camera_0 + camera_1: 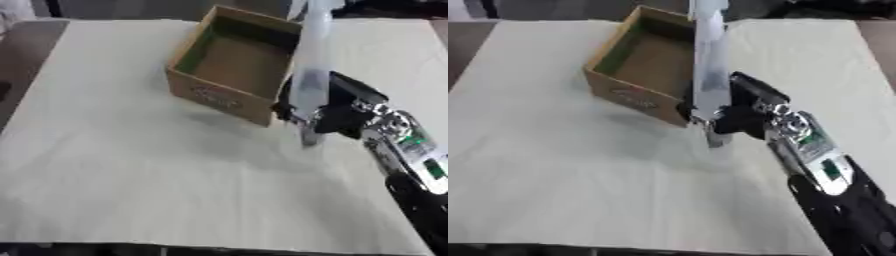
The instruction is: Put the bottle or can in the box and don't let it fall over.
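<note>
Table (131, 190): one, pale cream top, fills most of both views.

Box (229, 95): one, brown cardboard, open top, sits on table at far centre, turned a bit askew w/ a corner toward the robot. Printed mark on its near outer wall. Inside: bare brown floor, greenish tint on left inner wall, nothing in it.

Right arm (824, 170): one in view, comes in from lower right; black w/ silver wrist, green patch on forearm.

Right hand (337, 107): black, just right of box's near corner, fingers wrapped round the bottle's lower part.

Bottle (311, 70): one, clear/pale, tall and slim. Long axis near upright, top toward the far edge of the views and leaning slightly right, base down. Held outside the box, just beside its right wall and near corner, overlapping the box's right rim in both views. Base is well clear of the table by the box corner. Blurred, so no label or cap detail readable.

Left hand doesn't show in either view.
</note>
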